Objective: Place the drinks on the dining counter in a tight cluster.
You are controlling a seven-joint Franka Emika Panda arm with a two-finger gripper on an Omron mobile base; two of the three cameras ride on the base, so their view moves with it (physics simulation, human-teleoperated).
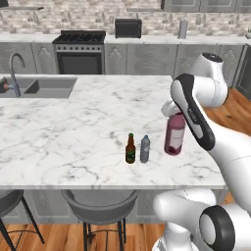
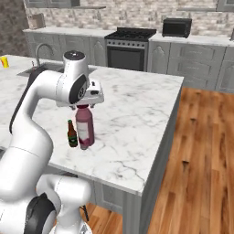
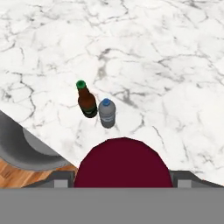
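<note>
The gripper, pinching the dark red bottle at mid-frame right, should lower it upright just beside the grey-blue bottle and beer bottle on the dining counter, without knocking either.

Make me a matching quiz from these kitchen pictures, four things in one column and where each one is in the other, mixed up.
Column one:
1. beer bottle
2. grey-blue bottle
3. dark red bottle
4. faucet

Column two:
A. held at its top by the claw
B. at the sink, far end of the dining counter
C. standing between the other two drinks
D. standing at the outer end of the row, green cap

Pairs: 1-D, 2-C, 3-A, 4-B
</note>
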